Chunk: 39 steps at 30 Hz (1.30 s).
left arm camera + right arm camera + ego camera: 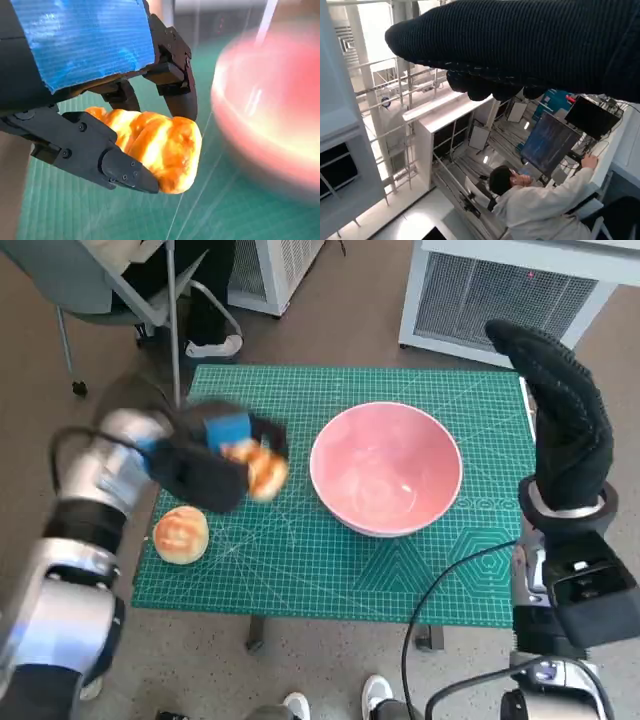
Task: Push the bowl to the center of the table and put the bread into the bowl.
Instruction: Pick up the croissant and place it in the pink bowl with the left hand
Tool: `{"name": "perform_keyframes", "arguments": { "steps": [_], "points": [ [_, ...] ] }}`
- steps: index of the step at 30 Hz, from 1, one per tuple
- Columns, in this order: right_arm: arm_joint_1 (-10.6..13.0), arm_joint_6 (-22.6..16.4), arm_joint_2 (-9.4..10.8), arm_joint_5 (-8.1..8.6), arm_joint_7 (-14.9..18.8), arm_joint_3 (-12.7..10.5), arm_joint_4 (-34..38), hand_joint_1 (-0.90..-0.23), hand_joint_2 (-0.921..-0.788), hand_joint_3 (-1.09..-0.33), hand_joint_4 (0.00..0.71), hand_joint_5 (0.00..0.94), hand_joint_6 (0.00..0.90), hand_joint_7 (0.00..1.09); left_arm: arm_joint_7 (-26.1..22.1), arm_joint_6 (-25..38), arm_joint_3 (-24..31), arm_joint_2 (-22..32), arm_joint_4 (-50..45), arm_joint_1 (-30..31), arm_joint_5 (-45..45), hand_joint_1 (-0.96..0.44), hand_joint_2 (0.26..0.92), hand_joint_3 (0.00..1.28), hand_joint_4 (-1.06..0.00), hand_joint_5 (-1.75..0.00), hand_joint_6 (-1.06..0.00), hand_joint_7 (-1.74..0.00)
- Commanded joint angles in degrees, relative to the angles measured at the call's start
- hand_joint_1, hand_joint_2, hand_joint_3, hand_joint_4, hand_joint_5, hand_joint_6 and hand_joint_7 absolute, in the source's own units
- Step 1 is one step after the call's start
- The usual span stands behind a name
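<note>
A pink bowl point(386, 468) sits right of the middle of the green cutting mat point(330, 560). My left hand point(212, 462) grips a golden-brown piece of bread point(262, 468) just above the mat, left of the bowl. In the left wrist view the bread point(161, 142) is clamped between the black fingers point(107, 160), and the bowl point(270, 120) shows blurred beside it. A second round bun point(181, 533) lies on the mat near its front left corner. My gloved right hand point(562, 420) is raised upright at the table's right edge, holding nothing.
A chair point(120, 290) and a person's legs stand beyond the table's far left corner. White appliances point(500, 290) sit on the floor behind the table. In the right wrist view a person in white point(540, 207) sits at a monitor.
</note>
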Motion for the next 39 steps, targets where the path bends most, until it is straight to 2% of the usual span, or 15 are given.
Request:
{"name": "perform_keyframes", "arguments": {
  "steps": [1, 7, 11, 18, 26, 35, 38, 39],
  "points": [
    [1.7, 0.9, -0.2, -0.37, -0.4, -0.1, -0.9, -0.562, -0.921, -0.771, 0.242, 0.000, 0.028, 0.54, -1.2, -1.2, 4.5, -0.7, -4.1, -4.4, -6.0, 0.00, 0.920, 0.08, -0.63, -1.18, -0.66, -1.19],
    [1.8, 1.1, -0.1, 0.35, -0.2, 0.0, -1.5, -0.571, -0.921, -0.770, 0.244, 0.001, 0.026, 0.55, 0.9, -2.3, 5.9, -3.7, -7.8, -6.7, -8.1, 0.00, 0.920, 0.08, -0.62, -1.18, -0.66, -1.19],
    [1.8, 1.0, 0.0, 0.32, -0.2, 0.0, -1.6, -0.574, -0.921, -0.769, 0.246, 0.002, 0.026, 0.55, 3.2, -4.3, 5.3, -6.7, -6.5, -8.0, -7.6, 0.00, 0.920, 0.07, -0.64, -1.16, -0.66, -1.19],
    [1.7, 0.4, -0.1, 0.63, 0.1, 0.0, -1.0, -0.572, -0.921, -0.769, 0.247, 0.002, 0.026, 0.55, 7.8, -5.7, 0.4, -10.8, -3.3, -10.2, -1.2, 0.00, 0.920, 0.07, -0.66, -1.14, -0.65, -1.21],
    [2.3, 0.0, 0.0, -0.61, -0.5, -0.1, -1.5, -0.565, -0.921, -0.771, 0.248, 0.002, 0.025, 0.55, 12.4, -2.5, -5.8, -15.7, 1.2, -11.5, 6.6, 0.00, 0.920, 0.08, -0.66, -1.12, -0.63, -1.24],
    [3.4, 0.0, -0.3, -0.80, -0.9, -0.4, -2.5, -0.558, -0.921, -0.777, 0.248, 0.002, 0.023, 0.56, 13.8, -0.7, -8.7, -19.3, 5.5, -9.9, 9.4, 0.00, 0.920, 0.09, -0.63, -1.20, -0.63, -1.19],
    [3.7, -0.1, -0.2, -1.35, -1.4, -0.7, -2.6, -0.562, -0.921, -0.777, 0.249, 0.002, 0.021, 0.56, 13.8, -0.3, -9.2, -19.9, 6.6, -9.2, 9.5, 0.00, 0.920, 0.09, -0.62, -1.22, -0.63, -1.19],
    [3.8, -0.1, -0.2, -1.60, -1.7, -0.8, -2.7, -0.563, -0.921, -0.778, 0.250, 0.002, 0.020, 0.56, 13.7, -0.2, -9.3, -20.0, 6.8, -9.0, 9.5, 0.00, 0.921, 0.12, -0.59, -1.25, -0.60, -1.22]
  ]
}}
